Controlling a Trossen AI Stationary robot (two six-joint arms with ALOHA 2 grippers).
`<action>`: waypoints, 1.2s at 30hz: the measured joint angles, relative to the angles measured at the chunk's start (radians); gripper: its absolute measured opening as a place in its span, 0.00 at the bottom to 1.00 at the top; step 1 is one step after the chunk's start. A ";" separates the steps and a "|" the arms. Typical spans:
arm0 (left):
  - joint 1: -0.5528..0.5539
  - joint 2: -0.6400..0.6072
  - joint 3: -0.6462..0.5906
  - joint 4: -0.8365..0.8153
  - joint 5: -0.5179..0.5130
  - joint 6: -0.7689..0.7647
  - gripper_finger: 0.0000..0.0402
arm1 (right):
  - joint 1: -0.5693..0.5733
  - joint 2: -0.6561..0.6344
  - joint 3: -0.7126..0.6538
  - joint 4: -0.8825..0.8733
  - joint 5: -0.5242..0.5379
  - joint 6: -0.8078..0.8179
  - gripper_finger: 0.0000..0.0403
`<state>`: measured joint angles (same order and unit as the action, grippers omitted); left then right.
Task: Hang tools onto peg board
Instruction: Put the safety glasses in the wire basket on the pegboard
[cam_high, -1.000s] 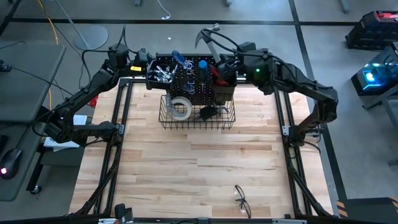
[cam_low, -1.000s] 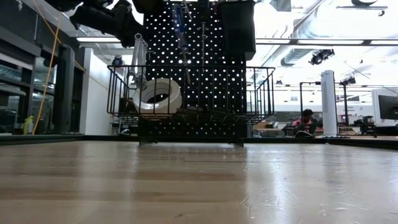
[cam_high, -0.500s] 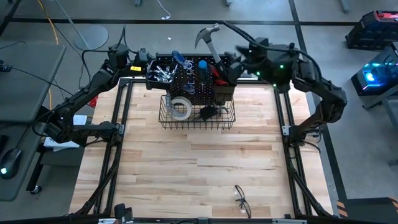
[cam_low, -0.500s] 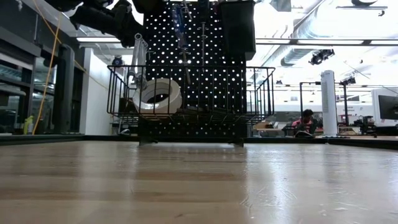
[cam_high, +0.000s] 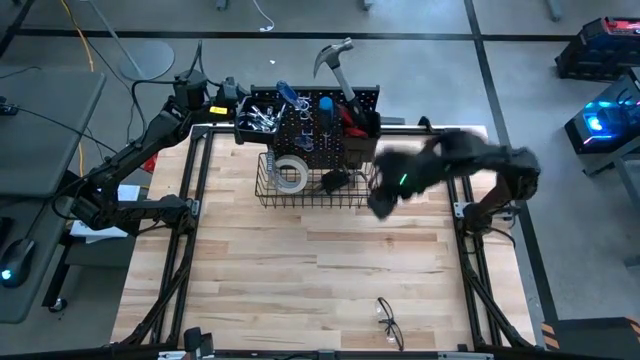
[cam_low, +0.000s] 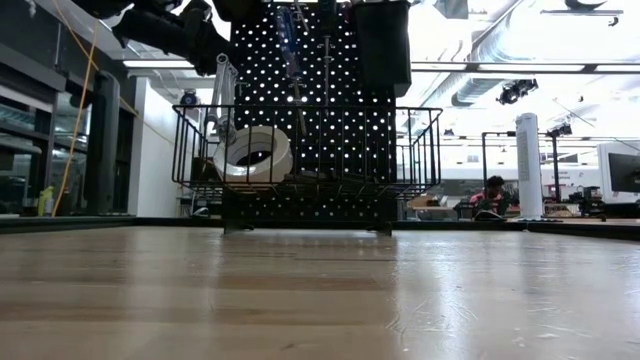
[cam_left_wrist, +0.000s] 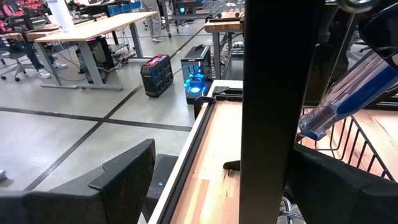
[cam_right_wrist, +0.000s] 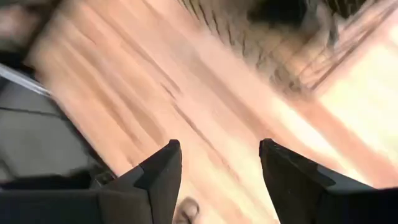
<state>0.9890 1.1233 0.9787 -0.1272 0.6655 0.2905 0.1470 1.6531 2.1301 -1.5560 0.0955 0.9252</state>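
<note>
The black peg board (cam_high: 312, 118) stands upright at the far middle of the table. Silver wrenches (cam_high: 262, 118) fill its left bin. A blue-handled screwdriver (cam_left_wrist: 348, 93) hangs on it. A black-handled claw hammer (cam_high: 338, 62) sticks handle-first into the right bin (cam_high: 362, 128), head up. The white tape roll (cam_high: 291, 175) lies in the wire basket (cam_high: 318, 190). My left gripper (cam_high: 232, 103) is open, its fingers either side of the board's left edge (cam_left_wrist: 280, 93). My right gripper (cam_right_wrist: 217, 168) is open and points down at bare wood beside the basket's right end. My left gripper comes level at the peg board's left edge (cam_left_wrist: 261, 124), which stands between its open fingers. A clear gap shows beside one finger (cam_left_wrist: 124, 180). Whether the other finger (cam_left_wrist: 336, 186) touches the panel, I cannot tell.
A pair of safety glasses (cam_high: 388, 320) lies near the table's front edge. The pale wooden tabletop (cam_high: 320, 260) stretches from the basket to the near edge. Black frame rails (cam_high: 465, 230) run along both sides. A person (cam_low: 490, 195) sits far off in the room.
My right gripper has left the hammer's handle at the right bin and swung toward the near edge and downward, tipping from level to pointing down at the table. The hammer stays stuck in the bin.
</note>
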 joint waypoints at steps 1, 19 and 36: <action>0.000 0.000 0.000 0.000 0.000 0.000 0.81 | 0.033 0.027 -0.008 -0.035 -0.003 0.049 0.51; 0.000 0.000 0.000 0.020 0.002 -0.001 0.81 | 0.332 0.108 -0.768 0.776 -0.478 0.743 0.49; 0.000 0.000 0.000 0.020 -0.001 -0.017 0.81 | 0.340 0.235 -0.788 0.729 -0.504 0.664 0.35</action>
<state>0.9886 1.1233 0.9787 -0.1075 0.6649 0.2737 0.4866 1.8880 1.3418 -0.8274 -0.4083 1.5888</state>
